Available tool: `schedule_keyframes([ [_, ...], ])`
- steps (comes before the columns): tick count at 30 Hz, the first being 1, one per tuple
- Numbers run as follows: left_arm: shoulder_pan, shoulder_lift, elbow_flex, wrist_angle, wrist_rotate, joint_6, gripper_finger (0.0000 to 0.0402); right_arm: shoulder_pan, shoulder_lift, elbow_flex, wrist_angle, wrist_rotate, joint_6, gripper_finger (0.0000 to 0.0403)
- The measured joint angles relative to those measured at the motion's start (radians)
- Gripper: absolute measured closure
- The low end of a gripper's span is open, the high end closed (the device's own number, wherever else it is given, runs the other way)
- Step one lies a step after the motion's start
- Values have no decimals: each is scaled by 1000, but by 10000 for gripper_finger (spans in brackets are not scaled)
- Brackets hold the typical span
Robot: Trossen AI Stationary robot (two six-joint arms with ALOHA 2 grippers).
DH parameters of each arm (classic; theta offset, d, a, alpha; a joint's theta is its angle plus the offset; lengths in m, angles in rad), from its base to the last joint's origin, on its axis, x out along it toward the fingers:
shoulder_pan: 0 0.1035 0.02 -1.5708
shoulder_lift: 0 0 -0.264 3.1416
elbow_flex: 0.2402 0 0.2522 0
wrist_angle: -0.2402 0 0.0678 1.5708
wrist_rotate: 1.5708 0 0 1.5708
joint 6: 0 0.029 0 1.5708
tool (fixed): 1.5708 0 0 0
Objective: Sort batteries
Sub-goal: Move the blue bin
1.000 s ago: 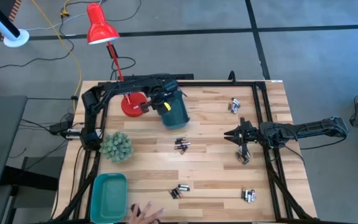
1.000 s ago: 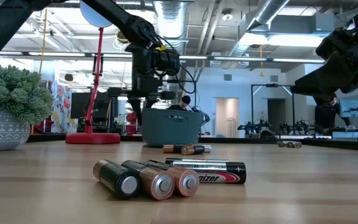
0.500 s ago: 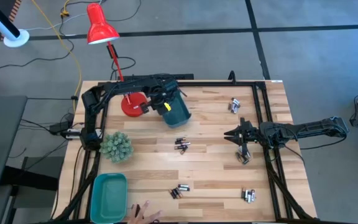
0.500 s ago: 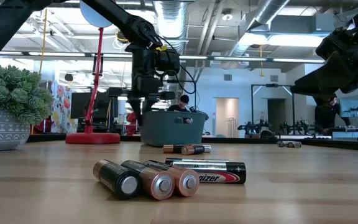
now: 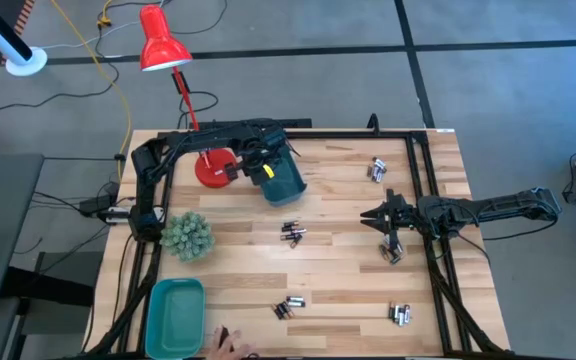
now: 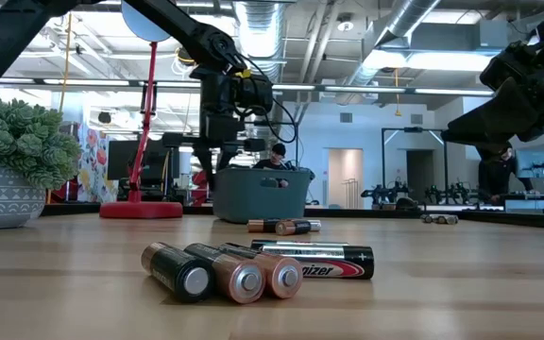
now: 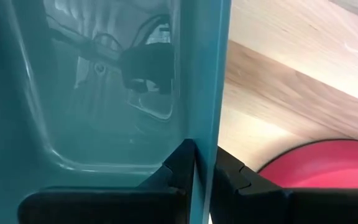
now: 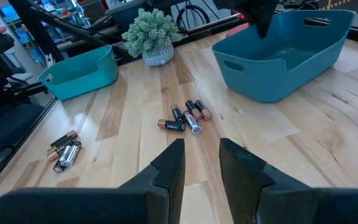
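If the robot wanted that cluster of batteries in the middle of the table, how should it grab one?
Probably from straight above, jaws closing across the round body mid-length of an outer cell in the middle cluster. They lie flat, touching side by side, so only the outer flanks are free.

Four cameras are covering one wooden table (image 5: 348,250).
The high view is looking straight down; the low view is sitting at tabletop level, facing the room. The left wrist view is looking down and the right one forward, sharing the dark teal bin (image 5: 280,176) (image 6: 261,194) (image 7: 104,93) (image 8: 284,53).
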Motion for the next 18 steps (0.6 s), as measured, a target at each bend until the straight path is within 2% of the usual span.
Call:
schedule_keyframes([
  [6,0,0,0,16,1,-17,376,0,0,0,0,0,0,285],
  [18,-5,0,0,1,29,-261,376,0,0,0,0,0,0,285],
])
